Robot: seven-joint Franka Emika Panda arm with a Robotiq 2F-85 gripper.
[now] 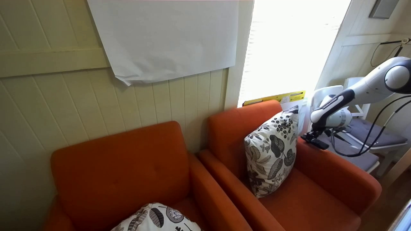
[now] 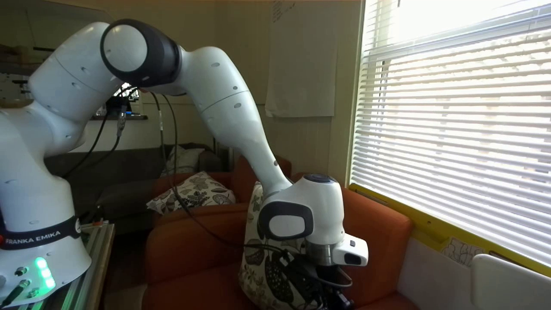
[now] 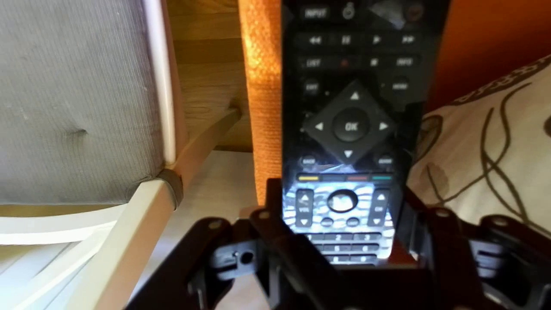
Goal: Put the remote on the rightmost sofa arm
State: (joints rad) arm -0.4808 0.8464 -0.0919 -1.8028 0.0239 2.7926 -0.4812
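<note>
Living room: armchairs [image 1: 123,162], cushions [image 1: 273,152]

Remote [image 3: 357,125]: blk, wht lettering, thin yellow/red/green strips. Gripper [image 3: 343,196]: blk, silver-grey bits. R-most sofa arm [image 1: 340,173]: plain orange, armchair back [image 1: 234,134] same. Cushion [image 1: 273,154]: wht w/ grey + blk leaf patt. Robot arm [image 2: 230,103]: wht, dk grey panels; base lights [image 2: 44,272] green. Chair seat [image 3: 77,94]: grey, chair frame [image 3: 137,228] wht. Wall [image 1: 96,102]: cream. Blinds [image 2: 452,142]: wht, rail [image 2: 424,224] below yellow.

In an exterior view we see the black rectangular remote [image 1: 320,144] over the boxy orange fabric sofa arm [image 1: 340,171], right of the white leaf-patterned fabric cushion [image 1: 273,152]. In the wrist view it lies between the fingers [image 3: 263,216] of the black gripper [image 3: 343,200], right of a grey fabric seat pad [image 3: 82,99].
</note>
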